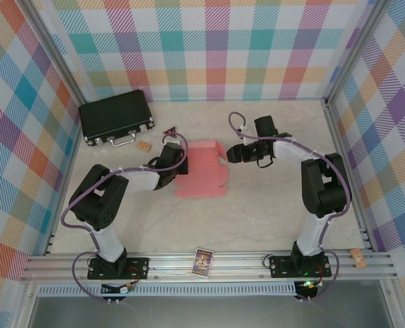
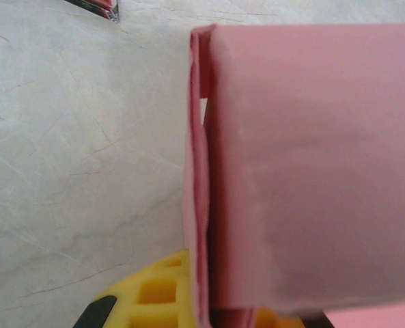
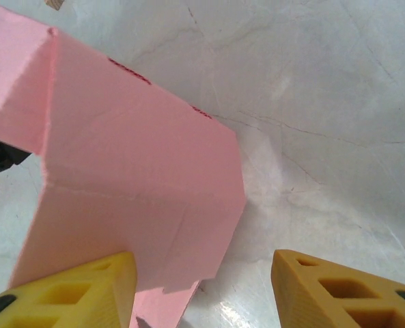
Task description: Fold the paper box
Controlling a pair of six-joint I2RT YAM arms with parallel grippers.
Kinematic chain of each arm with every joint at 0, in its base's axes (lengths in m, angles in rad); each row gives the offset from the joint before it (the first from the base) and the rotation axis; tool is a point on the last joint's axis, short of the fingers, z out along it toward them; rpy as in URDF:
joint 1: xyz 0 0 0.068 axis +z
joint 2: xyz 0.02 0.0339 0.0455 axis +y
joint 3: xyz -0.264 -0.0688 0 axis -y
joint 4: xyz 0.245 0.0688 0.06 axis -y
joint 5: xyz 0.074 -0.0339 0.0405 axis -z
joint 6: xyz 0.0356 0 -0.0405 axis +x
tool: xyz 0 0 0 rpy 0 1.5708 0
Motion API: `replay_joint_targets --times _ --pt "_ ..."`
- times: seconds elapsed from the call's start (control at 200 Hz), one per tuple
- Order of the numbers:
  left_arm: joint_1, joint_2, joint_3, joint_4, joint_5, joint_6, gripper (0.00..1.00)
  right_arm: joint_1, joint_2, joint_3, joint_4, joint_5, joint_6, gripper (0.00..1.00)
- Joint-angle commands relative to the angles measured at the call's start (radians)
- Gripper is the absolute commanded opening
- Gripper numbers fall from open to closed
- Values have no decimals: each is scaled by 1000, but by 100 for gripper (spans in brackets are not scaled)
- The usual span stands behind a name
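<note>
Box status: salmon-pink thin cardboard paper box (image 1: 201,172) sits mid-surface, directly between the two sets of fingers, part-folded. The half by the fingers is raised. The half nearer the arm bases lies flat on the pale marbled surface (image 1: 270,219), tabs out.

Left fingers (image 2: 151,294): together, clamped on the box's left wall. In the left wrist view that wall runs up from the yellow pads as a doubled layer, with a narrow gap showing between the layers near the top. A wide pink panel covers everything right of the pads. Bare surface lies left of them.

Right fingers (image 3: 86,290): apart, holding nothing. A creased pink panel hangs ahead of them, bent along a score line. Its lower corner reaches into the gap, just beside one yellow finger. The other finger (image 3: 345,290) stands clear over bare surface. I can't tell whether the near finger touches the cardboard. In the top view these fingers sit at the box's right edge.

Other items:
- Black hard case with metal latches (image 1: 115,117): beyond the left fingers, well apart.
- Small tan block (image 1: 144,145): between that case and the left fingers.
- Small dark triangular piece (image 1: 170,130): just beyond the left fingers.
- Printed card (image 1: 202,262): on the aluminium rail (image 1: 243,263) between the arm bases, well behind both sets of fingers.
</note>
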State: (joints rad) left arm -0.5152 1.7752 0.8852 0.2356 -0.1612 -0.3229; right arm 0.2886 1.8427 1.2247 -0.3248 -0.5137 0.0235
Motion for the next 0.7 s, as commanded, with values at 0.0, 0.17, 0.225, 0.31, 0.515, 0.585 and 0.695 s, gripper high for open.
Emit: replay_joint_targets --times 0.0,0.17,0.225,0.31,0.515,0.585,0.695 --pt "4 -27 18 -56 67 -15 1 -5 5 -23 63 -50 46 55" --pt "13 -36 40 -87 124 -12 1 -6 31 22 54 -73 44 53" --pt "15 -34 59 -112 136 -9 1 -5 36 54 30 -84 37 53" --pt "15 -30 78 -137 144 -6 1 -5 49 97 -9 -92 33 52" --pt "15 -18 95 -149 170 -7 1 2 80 139 -59 -118 26 50" --pt "15 -16 103 -156 177 -8 1 10 82 138 -70 -116 17 50" --pt "15 -11 110 -159 186 -13 1 26 90 141 -93 -105 -7 51"
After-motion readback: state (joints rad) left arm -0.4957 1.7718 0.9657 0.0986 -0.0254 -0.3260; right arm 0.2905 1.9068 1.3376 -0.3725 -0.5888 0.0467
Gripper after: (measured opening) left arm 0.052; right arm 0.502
